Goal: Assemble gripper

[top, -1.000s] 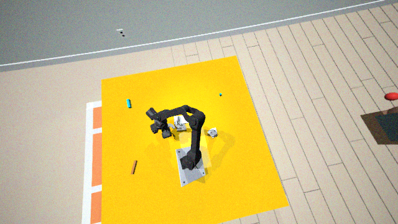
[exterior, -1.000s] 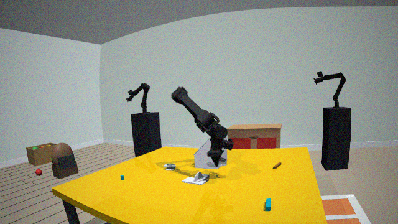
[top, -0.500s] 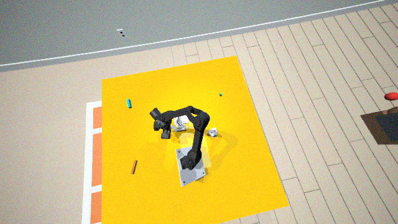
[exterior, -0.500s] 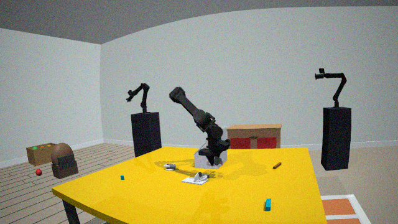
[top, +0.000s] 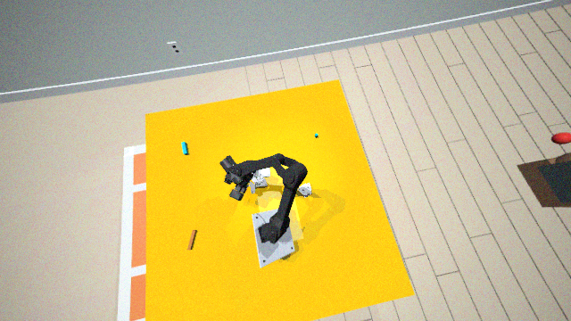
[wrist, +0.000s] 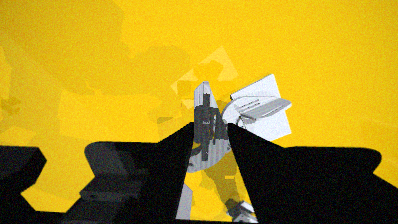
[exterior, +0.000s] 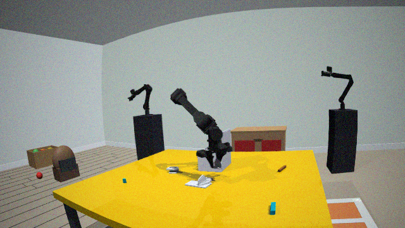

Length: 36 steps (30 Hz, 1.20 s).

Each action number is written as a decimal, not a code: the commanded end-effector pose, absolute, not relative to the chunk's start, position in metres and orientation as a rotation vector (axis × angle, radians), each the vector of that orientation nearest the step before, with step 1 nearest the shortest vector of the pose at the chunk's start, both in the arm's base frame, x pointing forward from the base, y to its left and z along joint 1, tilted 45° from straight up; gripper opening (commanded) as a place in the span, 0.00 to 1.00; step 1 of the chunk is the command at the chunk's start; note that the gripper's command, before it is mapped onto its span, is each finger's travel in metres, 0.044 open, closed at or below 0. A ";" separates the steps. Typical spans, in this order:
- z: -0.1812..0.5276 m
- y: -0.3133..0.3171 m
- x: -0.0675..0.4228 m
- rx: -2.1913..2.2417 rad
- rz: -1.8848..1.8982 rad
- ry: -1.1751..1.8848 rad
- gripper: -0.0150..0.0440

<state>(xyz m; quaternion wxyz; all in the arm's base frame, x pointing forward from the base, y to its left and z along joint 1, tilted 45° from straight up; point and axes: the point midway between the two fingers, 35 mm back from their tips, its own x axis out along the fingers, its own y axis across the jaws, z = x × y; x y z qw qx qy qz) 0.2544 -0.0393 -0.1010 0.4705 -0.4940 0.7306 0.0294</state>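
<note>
My gripper (exterior: 216,161) (wrist: 210,126) is shut on a grey-white jaw (wrist: 218,145) (top: 252,187), held upright above the table. The white gripper base (top: 266,172) (exterior: 191,183) (wrist: 278,126) lies flat on the table, to the right of my fingers in the wrist view. The other jaw (exterior: 204,180) (wrist: 270,108) is on the base; whether it is fully down on its pin cannot be told. The housing plate (top: 305,189) (exterior: 173,169) lies apart on the table. The base's pins are too small or hidden to make out.
The arm's mounting plate (top: 272,253) stands near the parts. On the yellow table (top: 357,267) (exterior: 247,193) also lie a cyan block (top: 185,148) (exterior: 273,208), a small teal cube (top: 316,135) (exterior: 124,180) and a brown stick (top: 192,240) (exterior: 281,168).
</note>
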 end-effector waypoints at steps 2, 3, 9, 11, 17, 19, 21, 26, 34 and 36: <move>-0.095 -0.045 0.248 -1.114 -0.053 1.766 0.48; -0.095 -0.046 0.247 -1.096 -0.075 1.761 0.48; -0.090 -0.051 0.241 -0.985 -0.208 1.726 0.48; -0.088 -0.052 0.239 -0.948 -0.252 1.712 0.48; -0.084 -0.057 0.233 -0.835 -0.379 1.668 0.48; -0.083 -0.059 0.231 -0.797 -0.421 1.652 0.48; -0.081 -0.060 0.229 -0.760 -0.462 1.635 0.48; -0.078 -0.064 0.223 -0.665 -0.562 1.589 0.48; -0.073 -0.069 0.215 -0.525 -0.704 1.515 0.48; -0.073 -0.069 0.215 -0.522 -0.707 1.513 0.48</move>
